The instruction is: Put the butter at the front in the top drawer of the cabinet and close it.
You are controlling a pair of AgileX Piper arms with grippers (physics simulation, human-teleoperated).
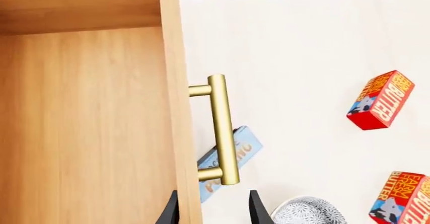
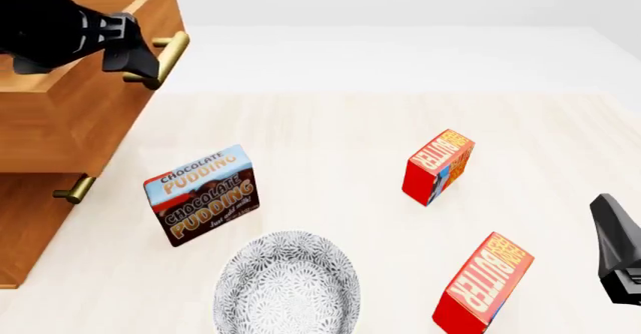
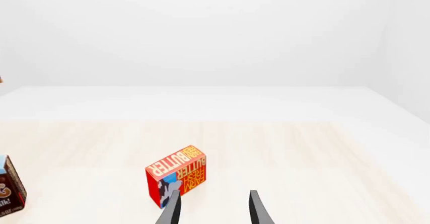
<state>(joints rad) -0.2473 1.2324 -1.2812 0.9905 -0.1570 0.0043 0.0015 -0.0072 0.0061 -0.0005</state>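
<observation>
Red butter carton [image 2: 484,283], the front one of two, stands on the table near the right gripper [image 3: 213,209], which is nearer it than the left gripper [image 1: 213,209]; both have parted, empty jaws. Left gripper hangs by the top drawer's [image 1: 80,128] handle [image 1: 220,129], drawer pulled open.

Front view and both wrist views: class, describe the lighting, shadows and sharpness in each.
Front view: even, flat light, faint soft shadows under the chocolate pudding box; all sharp. Left wrist view: brass handle shows mild sheen, no glare. Right wrist view: the butter crisp, pale background washed out.
</observation>
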